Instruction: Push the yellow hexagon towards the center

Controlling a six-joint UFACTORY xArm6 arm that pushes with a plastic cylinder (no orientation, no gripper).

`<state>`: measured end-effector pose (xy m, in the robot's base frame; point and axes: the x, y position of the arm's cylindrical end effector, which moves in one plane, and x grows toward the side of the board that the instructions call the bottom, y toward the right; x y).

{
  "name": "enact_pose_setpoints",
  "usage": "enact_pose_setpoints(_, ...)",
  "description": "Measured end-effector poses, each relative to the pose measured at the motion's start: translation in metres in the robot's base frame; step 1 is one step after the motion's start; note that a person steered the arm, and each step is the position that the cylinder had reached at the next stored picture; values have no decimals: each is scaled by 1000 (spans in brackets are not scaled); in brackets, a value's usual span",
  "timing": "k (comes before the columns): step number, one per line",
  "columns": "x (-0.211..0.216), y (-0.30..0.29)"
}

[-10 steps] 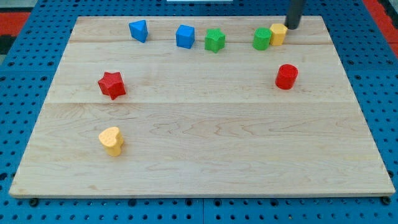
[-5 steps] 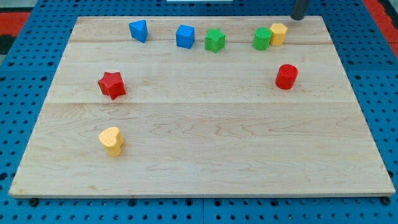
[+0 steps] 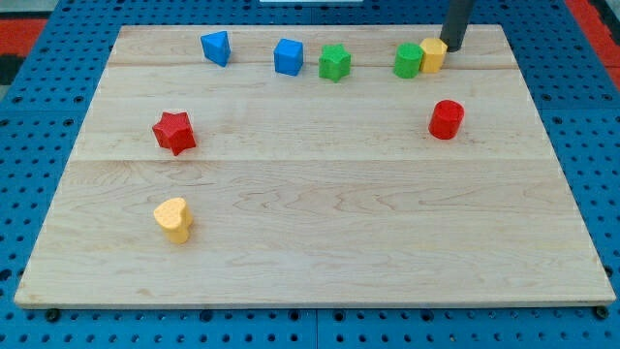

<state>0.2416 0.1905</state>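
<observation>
A: Where were the yellow hexagon (image 3: 433, 53) and my tip (image 3: 451, 46)?
B: Hexagon at table (image 3: 310, 262) top, touching green block (image 3: 408, 60); tip just right of it. No gripper, nothing grasped.
A: Best push?
B: Probably from above, down-left, missing green

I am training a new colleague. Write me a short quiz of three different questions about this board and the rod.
1. True or false: my tip is at the view's right of the yellow hexagon.
2. Which block sits right beside the hexagon, on its left in the view? A) blue cube B) green block C) red cylinder
3. Fill in: the yellow heart lies near the view's bottom left, below the red ____.

Key: 1 true; 2 B; 3 star.
</observation>
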Motion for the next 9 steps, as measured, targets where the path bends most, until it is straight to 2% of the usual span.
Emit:
enact_pose_setpoints(1, -35, 4)
enact_pose_setpoints(2, -30, -13)
enact_pose_setpoints(6, 57, -9)
enact_pose_setpoints(7, 56, -25)
enact_pose_setpoints(8, 43, -9)
enact_pose_setpoints(9, 50, -30)
